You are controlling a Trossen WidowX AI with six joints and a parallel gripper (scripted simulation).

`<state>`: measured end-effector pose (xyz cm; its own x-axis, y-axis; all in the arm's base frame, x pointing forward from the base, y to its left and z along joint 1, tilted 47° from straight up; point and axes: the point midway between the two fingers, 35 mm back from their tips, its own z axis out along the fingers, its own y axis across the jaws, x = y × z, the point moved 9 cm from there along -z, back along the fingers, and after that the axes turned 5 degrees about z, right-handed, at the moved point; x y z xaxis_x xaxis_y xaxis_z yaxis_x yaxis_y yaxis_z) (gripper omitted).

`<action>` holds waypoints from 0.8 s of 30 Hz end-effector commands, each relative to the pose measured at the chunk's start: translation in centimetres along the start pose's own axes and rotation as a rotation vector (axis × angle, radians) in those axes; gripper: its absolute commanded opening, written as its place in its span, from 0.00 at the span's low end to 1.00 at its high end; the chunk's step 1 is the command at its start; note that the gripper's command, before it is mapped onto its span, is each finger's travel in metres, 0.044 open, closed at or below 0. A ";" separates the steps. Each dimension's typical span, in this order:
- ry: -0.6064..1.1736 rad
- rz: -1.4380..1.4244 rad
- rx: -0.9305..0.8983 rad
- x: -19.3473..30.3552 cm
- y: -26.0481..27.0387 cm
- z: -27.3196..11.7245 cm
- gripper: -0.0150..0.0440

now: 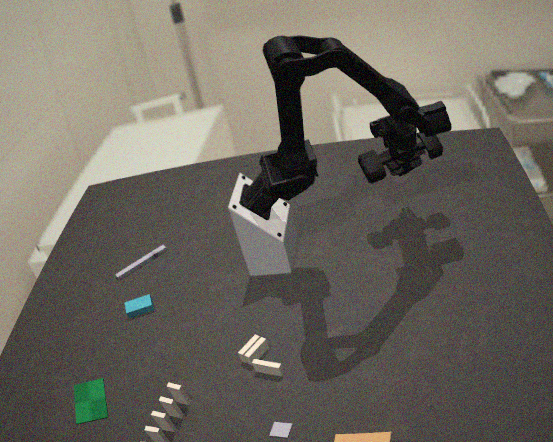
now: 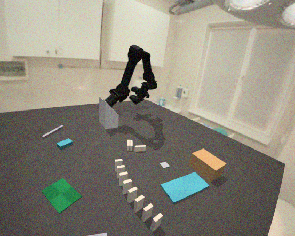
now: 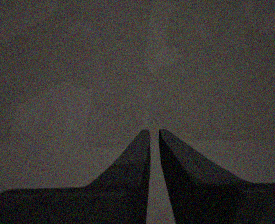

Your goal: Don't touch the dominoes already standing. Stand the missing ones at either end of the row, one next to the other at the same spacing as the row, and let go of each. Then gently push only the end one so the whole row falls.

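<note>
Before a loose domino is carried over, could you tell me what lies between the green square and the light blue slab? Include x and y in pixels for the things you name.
The row of standing dominoes [image 1: 163,421] [image 2: 132,195], in the exterior view.
</note>
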<state>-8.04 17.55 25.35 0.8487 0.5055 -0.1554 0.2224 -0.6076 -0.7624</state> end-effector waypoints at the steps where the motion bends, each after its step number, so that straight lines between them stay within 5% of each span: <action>1: 0.104 0.160 -0.011 3.8 -0.3 0.0 0.25; 13: 0.432 0.808 0.031 15.2 2.7 -3.8 0.25; 24: 0.569 1.292 0.043 22.6 10.9 -8.8 0.25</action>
<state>15.02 18.72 20.57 0.6281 -0.6246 -0.4640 -0.7781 -0.4973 -0.3838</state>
